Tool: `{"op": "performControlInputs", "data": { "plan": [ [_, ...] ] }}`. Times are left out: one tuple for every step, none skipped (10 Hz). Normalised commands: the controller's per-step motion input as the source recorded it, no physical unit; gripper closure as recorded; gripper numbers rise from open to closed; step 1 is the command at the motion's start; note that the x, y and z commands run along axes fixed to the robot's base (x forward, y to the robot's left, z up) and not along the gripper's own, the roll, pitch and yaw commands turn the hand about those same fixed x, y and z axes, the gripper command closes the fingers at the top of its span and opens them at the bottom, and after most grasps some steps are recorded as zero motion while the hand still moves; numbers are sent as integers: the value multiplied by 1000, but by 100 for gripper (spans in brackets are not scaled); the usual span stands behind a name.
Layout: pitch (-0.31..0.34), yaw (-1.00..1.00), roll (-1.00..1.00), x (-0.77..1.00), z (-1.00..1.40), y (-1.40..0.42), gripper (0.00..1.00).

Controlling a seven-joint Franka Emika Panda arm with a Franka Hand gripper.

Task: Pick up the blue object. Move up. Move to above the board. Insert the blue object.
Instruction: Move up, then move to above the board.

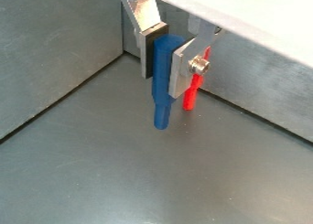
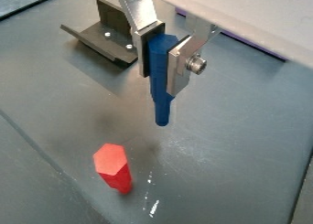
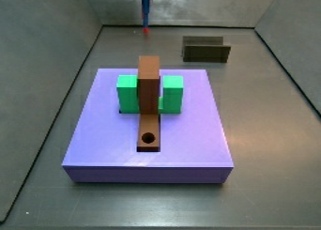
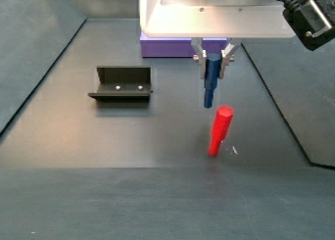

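My gripper (image 1: pixel 167 68) is shut on the blue object (image 1: pixel 163 104), a slender blue peg that hangs upright between the fingers, narrow tip down, clear of the grey floor. Both show in another wrist view: gripper (image 2: pixel 167 63), peg (image 2: pixel 162 104). In a side view the gripper (image 4: pixel 210 56) holds the peg (image 4: pixel 209 87) in front of the purple platform. The board (image 3: pixel 149 93), a long brown plank with a round hole (image 3: pixel 149 138) near its end, lies on the purple platform (image 3: pixel 107 149). The gripper is well away from the board.
A separate red peg (image 4: pixel 222 131) stands upright on the floor near the held peg; it also shows in a wrist view (image 2: pixel 113 166). The fixture (image 4: pixel 121 84) stands on the floor to one side. A green block (image 3: pixel 129 93) flanks the plank. Grey walls enclose the floor.
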Motion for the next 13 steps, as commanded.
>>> {"op": "performControlInputs", "data": {
  "plan": [
    [16, 5, 50, -4, 289, 12, 100],
    [0, 0, 0, 0, 1400, 0, 100],
    [33, 0, -28, -27, 1400, -11, 100],
    [26, 0, -8, -33, 1400, -8, 100],
    [38, 3, -15, 54, 1400, 4, 100],
    [84, 1, -11, 46, 861, 6, 100],
    [88, 0, 6, 30, 474, -1, 100],
    [118, 325, 58, 123, 159, -1400, 100],
    [113, 321, 51, 117, 140, -1400, 100],
    [63, 210, 86, 113, 140, -1400, 100],
    [24, 121, 29, 110, 142, -1400, 100],
    [14, 47, 7, 109, 144, -1400, 100],
    [16, 41, -3, 110, 148, -1400, 100]
  ]
}}
